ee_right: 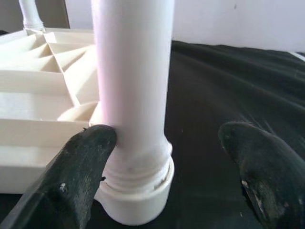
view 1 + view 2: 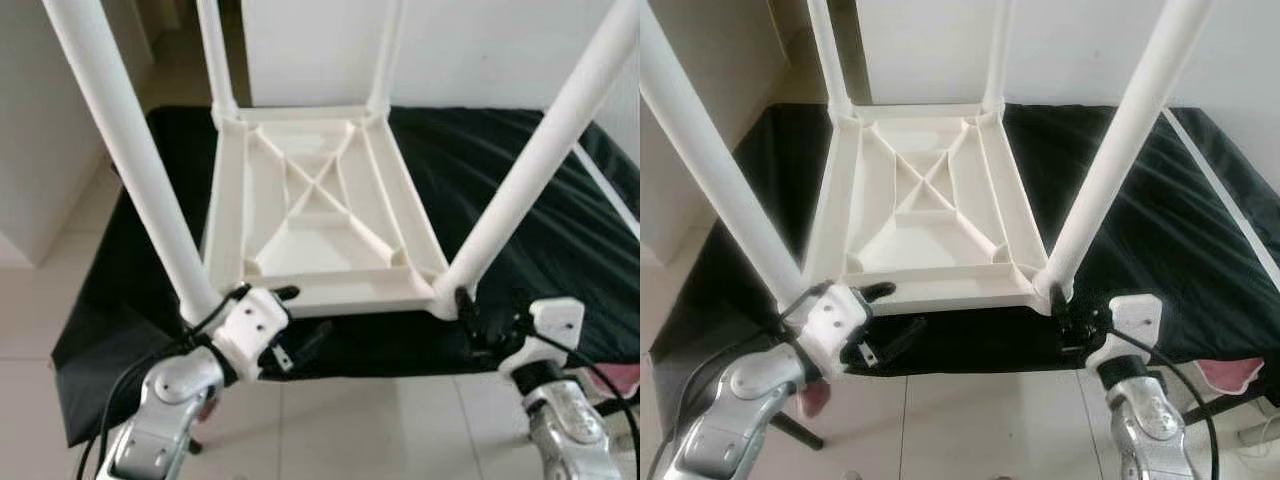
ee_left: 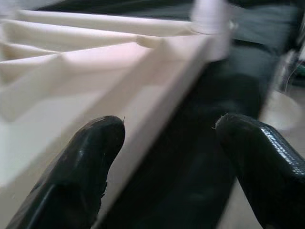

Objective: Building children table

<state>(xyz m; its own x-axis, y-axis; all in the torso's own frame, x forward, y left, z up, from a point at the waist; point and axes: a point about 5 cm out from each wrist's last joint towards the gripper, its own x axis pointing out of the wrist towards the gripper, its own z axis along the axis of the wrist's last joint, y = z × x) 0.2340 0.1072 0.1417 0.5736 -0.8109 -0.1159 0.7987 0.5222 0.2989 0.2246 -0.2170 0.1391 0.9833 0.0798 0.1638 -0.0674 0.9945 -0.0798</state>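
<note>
A white plastic children's table (image 2: 320, 215) lies upside down on a black cloth (image 2: 520, 160), with its legs pointing up. My left gripper (image 2: 300, 315) is open at the near-left corner, beside the near-left leg (image 2: 130, 160). In the left wrist view the table's near rim (image 3: 157, 71) runs between the two fingers (image 3: 86, 162). My right gripper (image 2: 1068, 315) is open just in front of the base of the near-right leg (image 1: 133, 71). One finger (image 1: 81, 167) touches that leg; the other stands apart. The leg's base sits in its corner socket (image 1: 138, 200).
The black cloth covers a low platform whose front edge is just behind my grippers. Pale tiled floor (image 2: 350, 430) lies below it. A thin white rod (image 2: 1220, 190) lies on the cloth at the right, a pink object (image 2: 1230, 375) is near the right corner, and a white wall (image 2: 480, 50) stands behind.
</note>
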